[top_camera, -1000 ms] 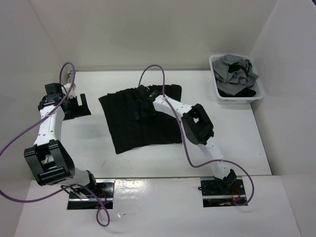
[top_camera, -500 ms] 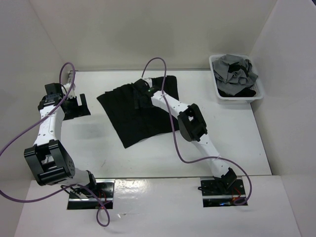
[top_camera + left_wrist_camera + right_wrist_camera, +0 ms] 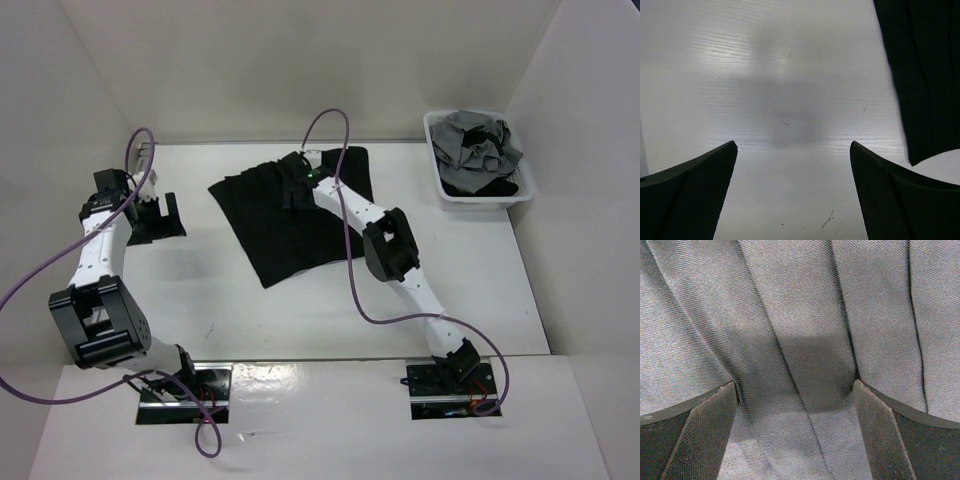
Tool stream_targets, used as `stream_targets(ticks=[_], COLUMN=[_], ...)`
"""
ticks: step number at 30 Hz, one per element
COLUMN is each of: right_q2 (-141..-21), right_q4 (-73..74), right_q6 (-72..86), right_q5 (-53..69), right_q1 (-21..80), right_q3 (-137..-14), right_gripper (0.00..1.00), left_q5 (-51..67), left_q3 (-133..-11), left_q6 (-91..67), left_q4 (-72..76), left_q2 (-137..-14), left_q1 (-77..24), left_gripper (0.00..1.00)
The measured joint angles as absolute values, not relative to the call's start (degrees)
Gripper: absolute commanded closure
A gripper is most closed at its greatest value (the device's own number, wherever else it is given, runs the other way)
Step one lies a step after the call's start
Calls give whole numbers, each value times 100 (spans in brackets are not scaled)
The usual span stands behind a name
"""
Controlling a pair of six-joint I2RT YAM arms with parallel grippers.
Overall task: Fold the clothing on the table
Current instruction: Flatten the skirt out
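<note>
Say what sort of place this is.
Likely a robot lab cell: two white arms at a walled-in white table, pleated black fabric garment, white plastic basket of grey clothes.

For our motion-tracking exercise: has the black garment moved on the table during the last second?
Yes. The black garment has slid toward the table's far edge, away from the near side, with the open right end effector resting on it.
</note>
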State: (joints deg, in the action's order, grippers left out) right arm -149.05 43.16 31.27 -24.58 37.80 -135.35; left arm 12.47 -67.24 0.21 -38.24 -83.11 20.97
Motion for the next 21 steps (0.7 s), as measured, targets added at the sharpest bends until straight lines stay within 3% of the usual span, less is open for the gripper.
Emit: stream_targets(ticks=[10, 16, 21], right_q2=[-14505, -12864, -11841], right_q4=[4528, 4141, 4051], right_q6=[2630, 1448, 296], right_q5=[-1957, -1354, -635], right_q1=[3695, 3459, 2515], right_q3=[-13664, -12044, -10731], right_gripper=[2, 2, 2], left_q5=[2235, 2624, 2775], left_q3=[-7264, -8097, -8670], left_q6=[128, -51, -296], left_q4=[-3881, -3463, -3057], left_q2=[-9268, -10075, -10779], left_q1=[1887, 1400, 755], left_gripper=[1, 1, 1])
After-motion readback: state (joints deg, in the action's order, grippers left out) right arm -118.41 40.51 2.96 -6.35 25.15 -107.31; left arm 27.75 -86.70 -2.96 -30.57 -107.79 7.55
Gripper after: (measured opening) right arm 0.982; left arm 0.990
